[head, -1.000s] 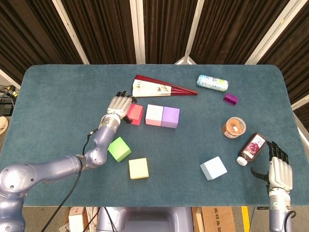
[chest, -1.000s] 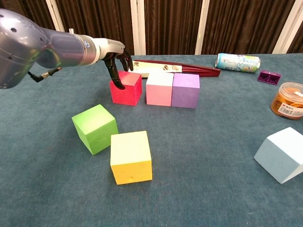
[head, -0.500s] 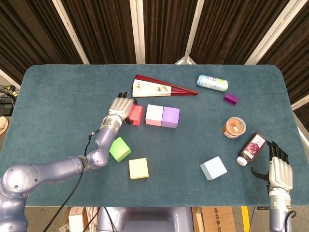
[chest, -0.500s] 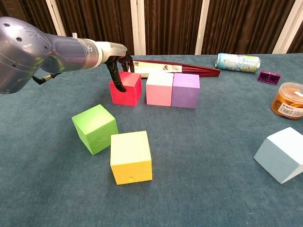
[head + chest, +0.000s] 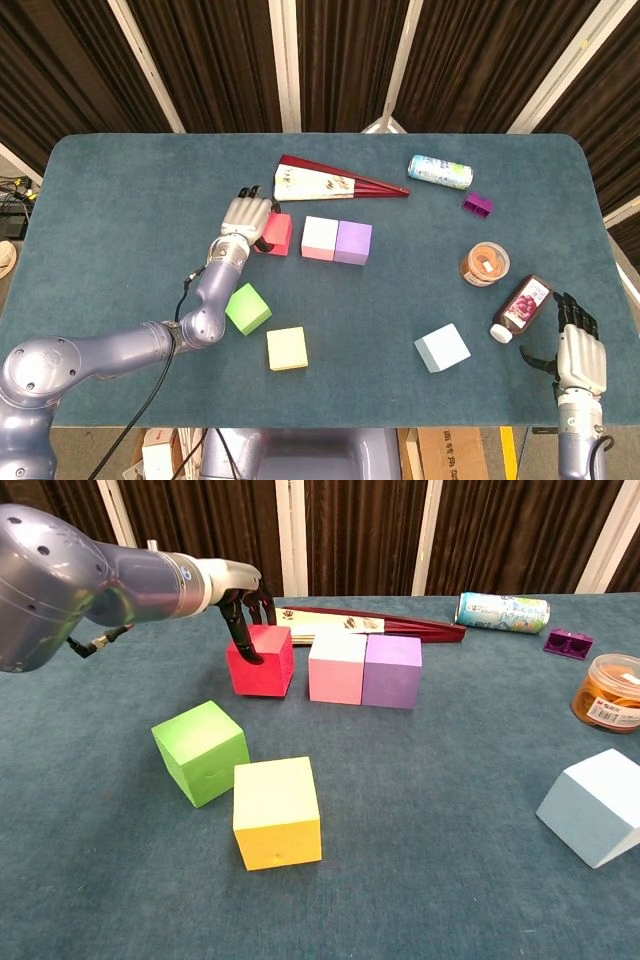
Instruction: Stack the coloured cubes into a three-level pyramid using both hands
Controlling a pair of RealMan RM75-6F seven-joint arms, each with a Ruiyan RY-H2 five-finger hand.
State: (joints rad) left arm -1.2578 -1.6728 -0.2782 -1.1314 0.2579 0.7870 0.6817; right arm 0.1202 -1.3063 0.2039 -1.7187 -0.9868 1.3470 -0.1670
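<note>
**Red cube comes off the tabletop in the left hand**

We see the left hand (image 5: 247,605) gripping the red cube (image 5: 262,662), dark thumb down its front face and fingers over the top rear edge. Compared with a second ago, the cube has tipped and risen slightly: in the chest view its lower edge now sits higher and a gap has opened between it and the pink cube (image 5: 336,667), where earlier the two stood closer. In the head view the red cube (image 5: 276,233) has likewise shifted up and left in the frame, away from the row.

The pink cube and the purple cube (image 5: 391,670) stand touching, side by side, in the upper middle of the chest view. We judge these to be the start of the base row, with the red one being re-seated or carried.

The green cube (image 5: 201,751) and the yellow cube (image 5: 276,811) lie near each other at lower left, untouched. The pale blue cube (image 5: 594,807) sits well apart at lower right.

The right hand (image 5: 579,358) rests at the lower right corner of the head view, fingers apart, holding nothing, just below a dark bottle (image 5: 521,307). No cube is yet stacked on another, so the pyramid is barely begun.
</note>
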